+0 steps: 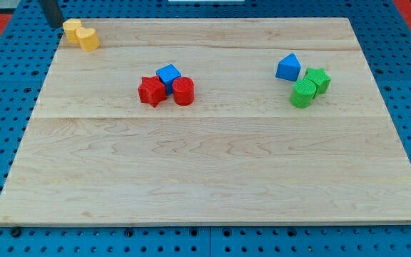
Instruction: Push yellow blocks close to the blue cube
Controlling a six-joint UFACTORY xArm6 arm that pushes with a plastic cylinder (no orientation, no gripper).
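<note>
Two yellow blocks lie touching at the board's top left corner: a pentagon-like one [72, 28] and a rounder one [88, 38] just right of it. The blue cube [168, 75] sits left of the board's middle, toward the view's top. My tip [56, 23] is off the board's top left corner, just left of the yellow pentagon-like block, close to it or touching it. The rod rises out of the view's top edge.
A red star-shaped block [151, 91] and a red cylinder [183, 91] touch the blue cube from below. At the right are a blue triangular block [288, 67], a green star [318, 78] and a green cylinder [303, 93]. The wooden board [205, 171] lies on a blue perforated surface.
</note>
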